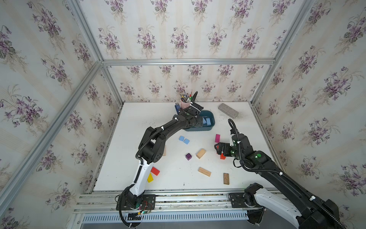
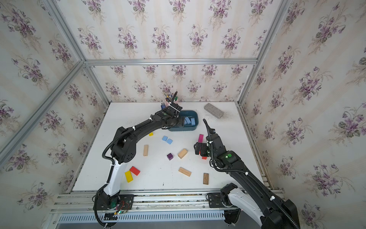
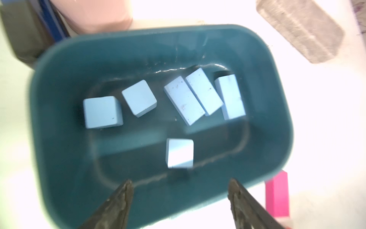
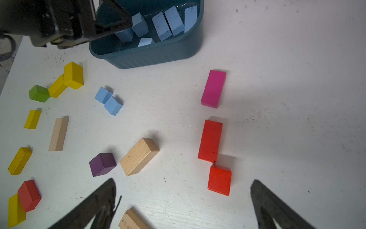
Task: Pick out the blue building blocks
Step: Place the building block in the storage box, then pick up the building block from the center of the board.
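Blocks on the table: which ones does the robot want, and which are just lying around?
For the job: six blue blocks in the teal tub, two loose blue cubes.
Lying about: pink block, purple cube, red blocks, yellow blocks, green cube, wooden blocks.

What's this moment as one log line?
left end effector open above tub | six blue blocks inside | two blue blocks on table | right end effector open, empty

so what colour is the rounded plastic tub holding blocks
The rounded tub is dark teal; left wrist view.

Purple cube [image 4: 102,164] beside tan block [image 4: 139,156]
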`<state>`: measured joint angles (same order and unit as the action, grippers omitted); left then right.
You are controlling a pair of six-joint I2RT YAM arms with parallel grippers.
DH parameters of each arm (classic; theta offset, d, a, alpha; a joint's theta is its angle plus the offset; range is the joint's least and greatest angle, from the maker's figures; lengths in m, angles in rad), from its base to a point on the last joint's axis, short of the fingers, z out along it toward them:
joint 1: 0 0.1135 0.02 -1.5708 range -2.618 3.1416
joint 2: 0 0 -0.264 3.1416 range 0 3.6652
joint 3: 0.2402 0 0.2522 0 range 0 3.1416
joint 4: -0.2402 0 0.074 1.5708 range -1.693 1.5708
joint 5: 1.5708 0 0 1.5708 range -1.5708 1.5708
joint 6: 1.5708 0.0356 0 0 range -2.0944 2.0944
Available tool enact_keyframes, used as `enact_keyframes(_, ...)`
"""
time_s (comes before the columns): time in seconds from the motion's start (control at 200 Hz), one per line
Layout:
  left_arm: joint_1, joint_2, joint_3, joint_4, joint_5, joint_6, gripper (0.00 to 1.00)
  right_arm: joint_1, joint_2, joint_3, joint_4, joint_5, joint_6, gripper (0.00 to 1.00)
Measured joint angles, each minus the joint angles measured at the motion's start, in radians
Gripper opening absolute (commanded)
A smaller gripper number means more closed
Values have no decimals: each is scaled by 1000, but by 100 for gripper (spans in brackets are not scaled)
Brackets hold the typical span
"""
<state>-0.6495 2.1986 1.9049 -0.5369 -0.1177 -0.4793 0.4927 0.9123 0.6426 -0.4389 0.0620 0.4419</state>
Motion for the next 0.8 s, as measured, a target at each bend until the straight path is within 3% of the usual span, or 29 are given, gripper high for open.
enact_keyframes(0.425,-1,-354,-370,5,-46,112,85,0,6,-1,2,-11,0,100)
enact_keyframes(0.799,6,-337,-467,3,-52,208,85,1,25,-3,16,-53,0,100)
